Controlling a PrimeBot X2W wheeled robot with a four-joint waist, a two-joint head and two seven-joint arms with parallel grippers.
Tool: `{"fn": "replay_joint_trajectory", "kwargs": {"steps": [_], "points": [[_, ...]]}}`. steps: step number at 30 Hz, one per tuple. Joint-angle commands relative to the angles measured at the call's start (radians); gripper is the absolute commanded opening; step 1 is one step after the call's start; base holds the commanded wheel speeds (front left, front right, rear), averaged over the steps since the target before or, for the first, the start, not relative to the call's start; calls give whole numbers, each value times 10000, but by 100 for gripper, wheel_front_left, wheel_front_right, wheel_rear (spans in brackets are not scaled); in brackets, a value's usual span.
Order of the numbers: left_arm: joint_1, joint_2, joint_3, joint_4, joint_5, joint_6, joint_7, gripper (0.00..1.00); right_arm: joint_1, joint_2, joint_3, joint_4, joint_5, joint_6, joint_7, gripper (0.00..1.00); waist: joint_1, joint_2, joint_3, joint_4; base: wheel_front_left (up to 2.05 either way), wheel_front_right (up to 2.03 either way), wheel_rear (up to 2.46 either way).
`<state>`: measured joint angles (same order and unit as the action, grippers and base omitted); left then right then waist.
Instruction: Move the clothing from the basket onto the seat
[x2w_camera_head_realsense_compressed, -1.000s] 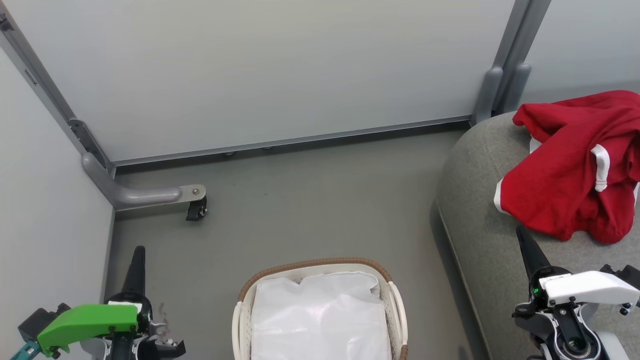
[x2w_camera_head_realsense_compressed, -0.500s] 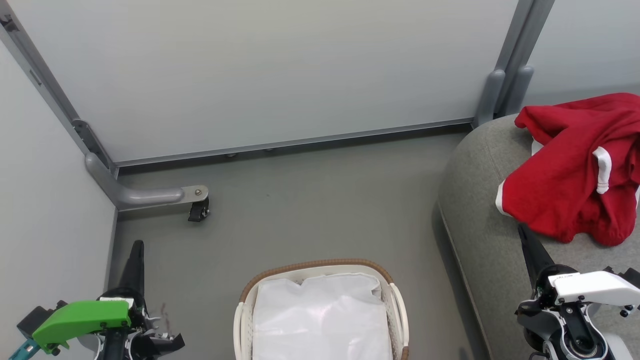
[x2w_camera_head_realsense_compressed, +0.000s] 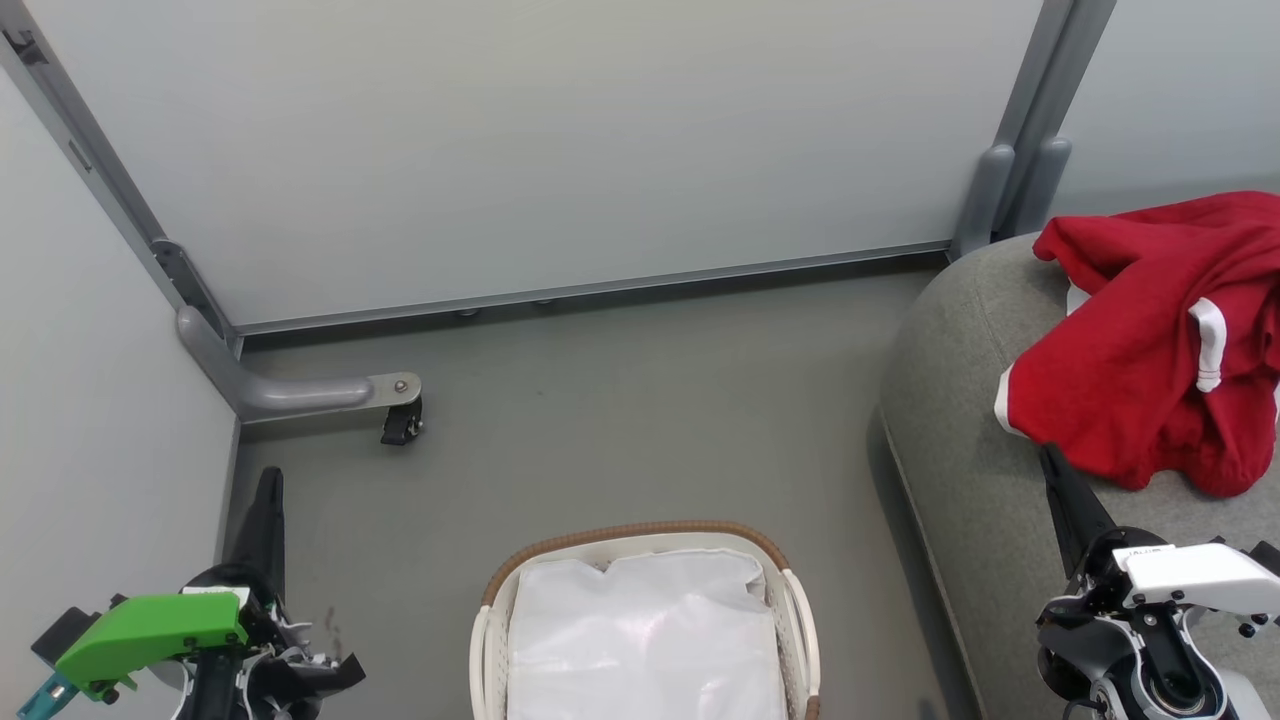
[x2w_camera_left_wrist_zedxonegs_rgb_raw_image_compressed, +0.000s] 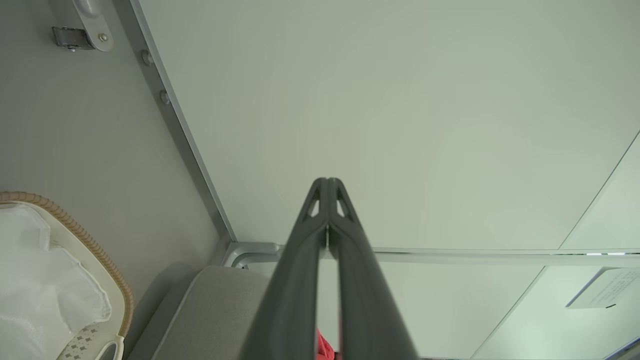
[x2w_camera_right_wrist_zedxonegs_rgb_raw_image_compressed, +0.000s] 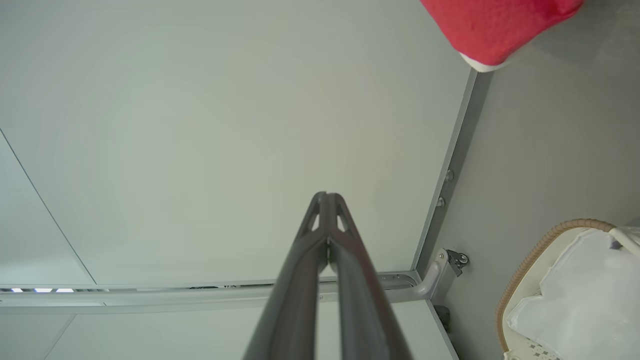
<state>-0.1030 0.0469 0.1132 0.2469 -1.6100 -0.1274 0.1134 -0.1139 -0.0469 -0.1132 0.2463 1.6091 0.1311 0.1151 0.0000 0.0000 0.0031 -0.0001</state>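
Clothing (x2w_camera_head_realsense_compressed: 1130, 390) lies heaped on the seat (x2w_camera_head_realsense_compressed: 960, 430), just beyond the tips of the right fingers (x2w_camera_head_realsense_compressed: 1068, 500), which are pressed together, empty. The basket (x2w_camera_head_realsense_compressed: 640, 530) with its white liner (x2w_camera_head_realsense_compressed: 640, 640) sits right of the left fingers (x2w_camera_head_realsense_compressed: 262, 530), also together.

Grey floor (x2w_camera_head_realsense_compressed: 620, 400) bears basket (x2w_camera_head_realsense_compressed: 630, 531); seat (x2w_camera_head_realsense_compressed: 960, 400) bears crumpled red clothing (x2w_camera_head_realsense_compressed: 1120, 390).

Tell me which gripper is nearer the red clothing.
The right gripper, white-cased, its tip right by the clothing; the green-cased left gripper sits beyond the basket.
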Motion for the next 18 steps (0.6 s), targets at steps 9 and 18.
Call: {"fn": "replay_joint_trajectory", "kwargs": {"steps": [9,18], "points": [[-114,60,30,-27,-43,-63,47,0,110,-63,-29,-40,53,-7,17,0,0,0,0,1,0,0,0],[-114,60,29,-26,-43,-62,46,0,110,-63,-28,-39,53,-7,17,0,0,0,0,1,0,0,0]]}}
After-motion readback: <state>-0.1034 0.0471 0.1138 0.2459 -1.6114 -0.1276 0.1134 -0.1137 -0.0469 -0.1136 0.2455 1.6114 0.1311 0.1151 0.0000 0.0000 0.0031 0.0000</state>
